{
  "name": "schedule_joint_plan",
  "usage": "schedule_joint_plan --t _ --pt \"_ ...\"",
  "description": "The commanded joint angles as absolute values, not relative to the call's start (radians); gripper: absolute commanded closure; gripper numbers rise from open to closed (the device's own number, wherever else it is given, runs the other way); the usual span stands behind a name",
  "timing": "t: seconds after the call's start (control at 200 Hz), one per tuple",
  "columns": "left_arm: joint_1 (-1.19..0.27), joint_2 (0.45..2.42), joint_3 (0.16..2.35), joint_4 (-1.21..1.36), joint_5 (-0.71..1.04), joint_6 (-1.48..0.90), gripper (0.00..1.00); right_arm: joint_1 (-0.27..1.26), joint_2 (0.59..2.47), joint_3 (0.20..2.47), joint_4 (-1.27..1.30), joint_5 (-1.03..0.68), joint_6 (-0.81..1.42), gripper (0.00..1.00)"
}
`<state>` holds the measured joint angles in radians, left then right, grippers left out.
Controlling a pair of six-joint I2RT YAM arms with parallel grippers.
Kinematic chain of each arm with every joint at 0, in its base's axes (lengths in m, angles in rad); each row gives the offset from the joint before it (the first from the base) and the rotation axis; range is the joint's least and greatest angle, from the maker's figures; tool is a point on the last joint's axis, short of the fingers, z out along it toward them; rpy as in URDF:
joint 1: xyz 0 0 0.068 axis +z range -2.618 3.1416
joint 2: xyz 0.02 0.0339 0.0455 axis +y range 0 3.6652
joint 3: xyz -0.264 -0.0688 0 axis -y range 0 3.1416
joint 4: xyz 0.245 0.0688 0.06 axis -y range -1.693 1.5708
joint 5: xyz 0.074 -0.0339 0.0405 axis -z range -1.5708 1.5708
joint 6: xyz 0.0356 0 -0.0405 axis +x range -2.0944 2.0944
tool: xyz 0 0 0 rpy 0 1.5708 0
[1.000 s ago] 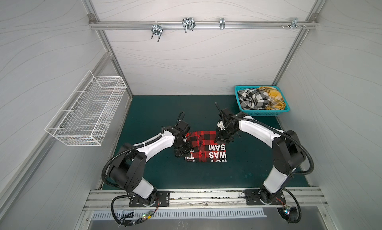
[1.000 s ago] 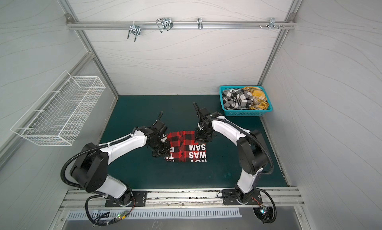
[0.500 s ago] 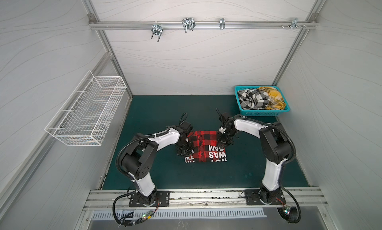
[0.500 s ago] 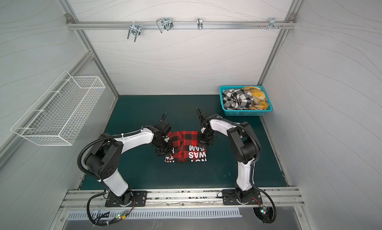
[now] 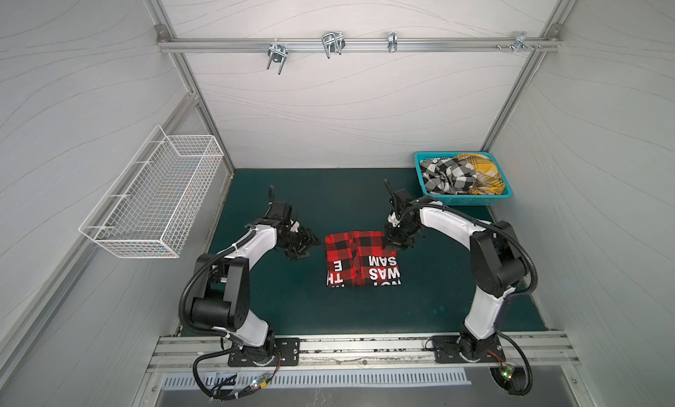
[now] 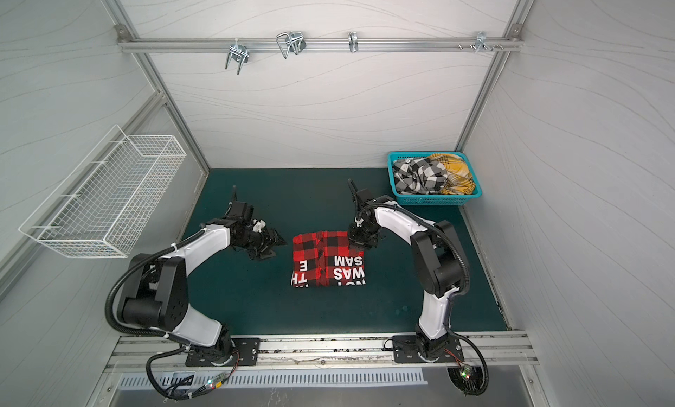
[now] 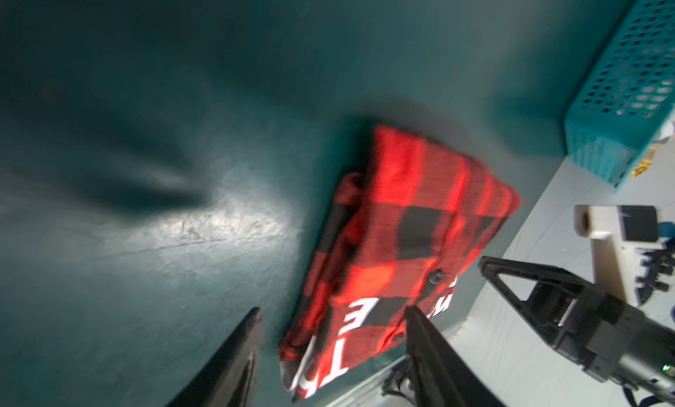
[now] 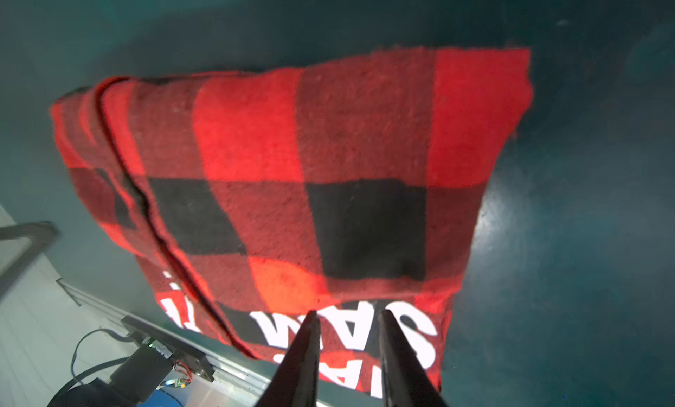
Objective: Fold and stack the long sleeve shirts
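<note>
Fold looks done: red-and-black shirt [image 5: 363,259] lies square on mat [image 5: 292,303], so L gripper [image 5: 307,248] hangs just beside it, jaws wide & empty, R gripper [image 5: 398,245] sits on its far corner, jaws a slit apart, can't tell if nipping cloth; other 2 shirts [image 5: 453,176] wait bunched in basket [image 5: 464,201].

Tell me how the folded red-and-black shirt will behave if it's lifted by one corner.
Likely floppy: the red-and-black shirt is soft, fuzzy cloth, so it would probably sag. Its folded layers lie loose at the edges and may well unfold. Pushed, it would likely bunch rather than slide.
</note>
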<state>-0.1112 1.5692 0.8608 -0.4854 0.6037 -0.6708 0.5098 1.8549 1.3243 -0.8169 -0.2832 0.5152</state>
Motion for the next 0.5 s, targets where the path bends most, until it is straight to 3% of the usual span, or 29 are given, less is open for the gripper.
schedule_joint_plan --t 0.0,0.06,0.375,0.495 --pt "-0.115 1.600 0.815 -0.273 0.721 -0.755 0.23 0.496 1.911 1.336 -0.843 -0.255 0.491 0.71" --pt "-0.116 1.625 0.790 -0.200 0.724 -0.788 0.16 0.487 1.933 1.335 -0.843 -0.246 0.492 0.72" --pt "-0.120 1.846 0.766 -0.074 0.647 -0.825 0.15 0.472 2.050 1.325 -0.783 -0.293 0.515 0.74" --pt "-0.141 1.922 0.787 -0.157 0.560 -0.833 0.16 0.468 2.071 1.319 -0.767 -0.317 0.527 0.75"
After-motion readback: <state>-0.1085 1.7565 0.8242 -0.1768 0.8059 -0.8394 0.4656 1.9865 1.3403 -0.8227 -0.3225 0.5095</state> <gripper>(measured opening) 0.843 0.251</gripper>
